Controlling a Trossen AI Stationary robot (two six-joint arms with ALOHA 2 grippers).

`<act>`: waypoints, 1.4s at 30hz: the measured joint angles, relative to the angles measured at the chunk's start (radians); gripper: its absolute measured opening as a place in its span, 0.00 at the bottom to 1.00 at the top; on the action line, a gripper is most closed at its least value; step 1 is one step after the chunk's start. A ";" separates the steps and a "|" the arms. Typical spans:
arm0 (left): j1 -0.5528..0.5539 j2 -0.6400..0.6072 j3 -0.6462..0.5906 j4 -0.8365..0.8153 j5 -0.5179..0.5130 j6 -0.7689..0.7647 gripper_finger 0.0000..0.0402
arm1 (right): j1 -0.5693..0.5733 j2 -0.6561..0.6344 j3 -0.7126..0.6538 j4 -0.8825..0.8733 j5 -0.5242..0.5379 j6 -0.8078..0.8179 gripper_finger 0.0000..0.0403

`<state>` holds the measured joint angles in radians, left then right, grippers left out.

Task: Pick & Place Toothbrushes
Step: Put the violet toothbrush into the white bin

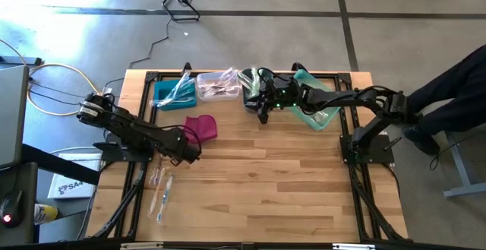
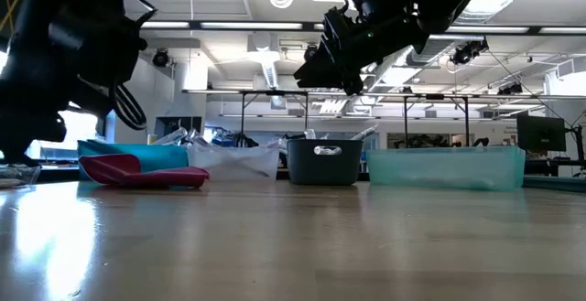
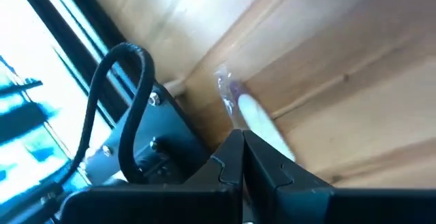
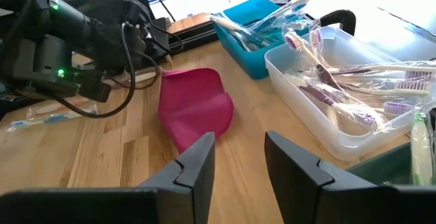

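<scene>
Above the left side of the wooden table, we hold our left gripper pinched shut on a clear-wrapped toothbrush, apparently to carry it toward the bins, while our right gripper waits half open, empty, above the dark grey bin.

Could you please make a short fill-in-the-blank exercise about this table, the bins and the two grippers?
1. The left gripper has its fingers ____ on the end of a clear toothbrush.
2. Purple toothbrushes lie in the ____ bin beside the blue bin.
3. The right gripper hangs above the table with its fingers ____.
4. The pink pouch lies on the table, ____ any bin.

Missing words: shut; clear; open; outside
</scene>
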<state>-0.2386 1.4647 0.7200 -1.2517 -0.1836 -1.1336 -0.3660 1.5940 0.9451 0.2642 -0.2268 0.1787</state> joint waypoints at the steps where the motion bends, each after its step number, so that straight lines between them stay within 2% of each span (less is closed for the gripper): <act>1: 0.000 0.000 -0.004 0.002 0.005 0.037 0.00 | 0.000 0.000 0.000 0.000 0.000 0.000 0.30; 5: 0.000 0.001 -0.035 0.025 0.030 0.179 0.00 | 0.000 0.000 0.000 0.000 0.000 0.000 0.30; 7: 0.002 0.012 -0.057 0.054 0.073 0.226 0.00 | 0.000 0.000 0.000 -0.001 0.000 0.000 0.30; 14: 0.002 0.067 -0.085 0.059 0.141 0.266 0.00 | 0.000 0.000 0.000 -0.008 0.000 0.005 0.30; 23: 0.002 0.076 -0.058 0.210 0.229 0.368 0.00 | 0.000 0.000 0.000 -0.015 0.000 0.008 0.30; 29: 0.002 0.068 0.032 0.289 0.214 0.410 0.00 | 0.000 0.000 0.000 -0.015 0.000 0.007 0.30; 39: 0.003 0.065 0.118 0.667 0.173 0.614 0.00 | 0.000 0.000 0.000 -0.026 0.000 0.008 0.30; 42: 0.003 0.065 0.143 0.687 0.142 0.658 0.00 | 0.000 0.000 0.000 -0.030 0.000 0.008 0.30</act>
<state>-0.2356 1.5295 0.8626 -0.5652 -0.0418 -0.4757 -0.3660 1.5936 0.9451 0.2338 -0.2272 0.1864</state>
